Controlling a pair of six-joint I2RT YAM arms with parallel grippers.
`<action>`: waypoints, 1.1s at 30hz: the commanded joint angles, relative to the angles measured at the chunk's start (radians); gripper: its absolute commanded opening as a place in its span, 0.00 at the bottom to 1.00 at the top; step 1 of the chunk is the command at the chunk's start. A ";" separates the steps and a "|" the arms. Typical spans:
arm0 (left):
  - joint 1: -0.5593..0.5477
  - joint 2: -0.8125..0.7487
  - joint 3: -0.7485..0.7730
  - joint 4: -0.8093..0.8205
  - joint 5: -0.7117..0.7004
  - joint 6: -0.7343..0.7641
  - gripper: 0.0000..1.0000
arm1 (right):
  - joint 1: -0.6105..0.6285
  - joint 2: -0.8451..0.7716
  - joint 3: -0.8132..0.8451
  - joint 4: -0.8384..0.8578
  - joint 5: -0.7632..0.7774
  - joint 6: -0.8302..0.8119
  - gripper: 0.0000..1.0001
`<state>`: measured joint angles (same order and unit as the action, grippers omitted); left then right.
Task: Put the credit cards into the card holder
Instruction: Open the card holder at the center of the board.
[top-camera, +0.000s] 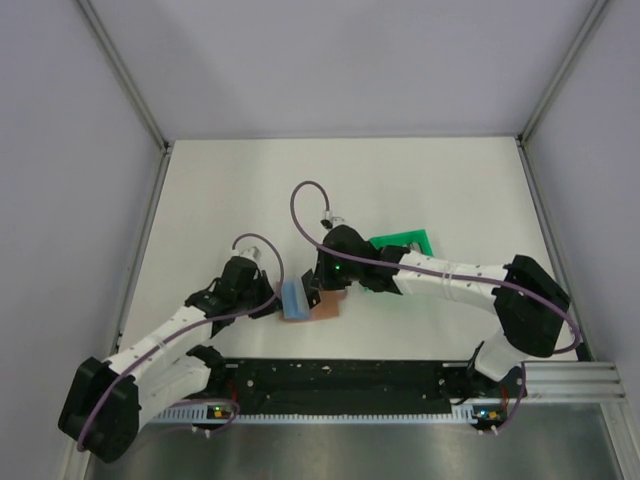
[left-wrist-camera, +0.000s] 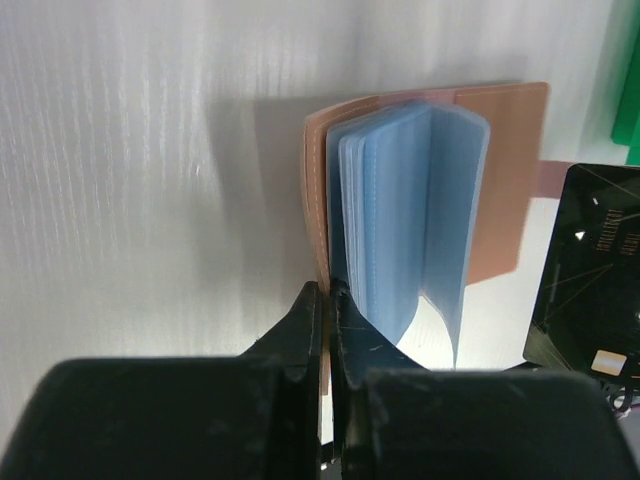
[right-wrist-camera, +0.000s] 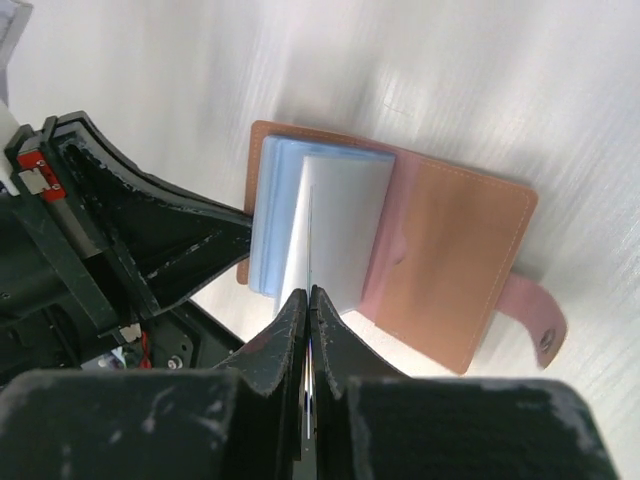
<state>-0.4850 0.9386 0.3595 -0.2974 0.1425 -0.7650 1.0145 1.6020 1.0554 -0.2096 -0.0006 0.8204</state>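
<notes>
The left arm (top-camera: 165, 345) and right arm (top-camera: 450, 280) share one build: white tubular links between bulky matte-black joint housings; a thin purple cable (top-camera: 292, 208) trails along each in loose loops; a small green light (top-camera: 340, 266) glows on the right wrist housing; tiny yellow and green lights (top-camera: 215, 408) dot the black base rail (top-camera: 340, 385); the left gripper (left-wrist-camera: 325, 292) and right gripper (right-wrist-camera: 308, 295) have tapering black fingers (right-wrist-camera: 285, 335), scuffed with pale scratches; a red part (right-wrist-camera: 30, 160) above a white label marks the left gripper's body.
</notes>
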 joint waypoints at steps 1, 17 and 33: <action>0.002 -0.023 0.070 -0.026 0.003 0.023 0.00 | 0.015 -0.089 0.014 0.055 0.022 -0.004 0.00; 0.002 -0.015 0.065 -0.006 0.017 0.020 0.00 | 0.033 0.087 0.112 -0.008 -0.009 0.008 0.00; 0.002 0.100 0.026 0.070 0.006 0.032 0.00 | -0.074 0.067 -0.113 0.180 -0.119 0.034 0.00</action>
<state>-0.4850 0.9981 0.3965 -0.2939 0.1421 -0.7513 1.0008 1.6978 1.0218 -0.1993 -0.0006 0.8257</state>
